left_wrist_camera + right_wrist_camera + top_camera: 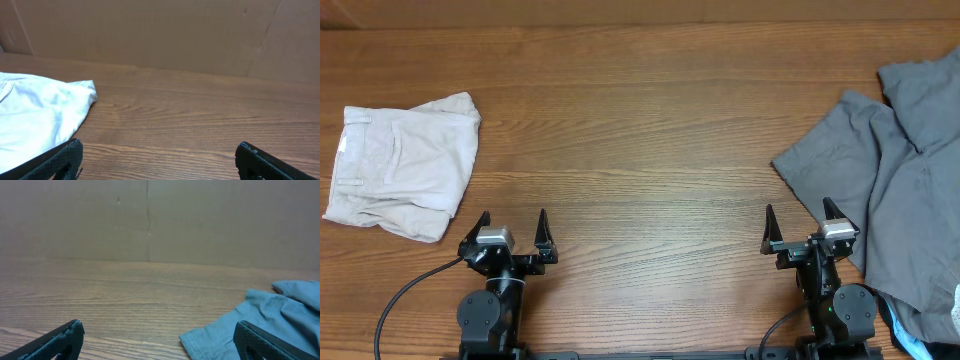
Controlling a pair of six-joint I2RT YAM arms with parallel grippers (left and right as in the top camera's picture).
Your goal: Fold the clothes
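Note:
The grey clothes lie crumpled and unfolded at the table's right side, reaching past the right edge. A hemmed corner of them shows in the right wrist view. My right gripper is open and empty at the front, just left of the grey cloth, its right finger near the cloth's edge. It is also open in the right wrist view. My left gripper is open and empty at the front left, far from the grey clothes. The left wrist view shows its fingers spread over bare wood.
Cream-white folded shorts lie at the left of the wooden table; they also show in the left wrist view. A bit of light-blue cloth peeks out at the front right corner. A brown wall backs the table.

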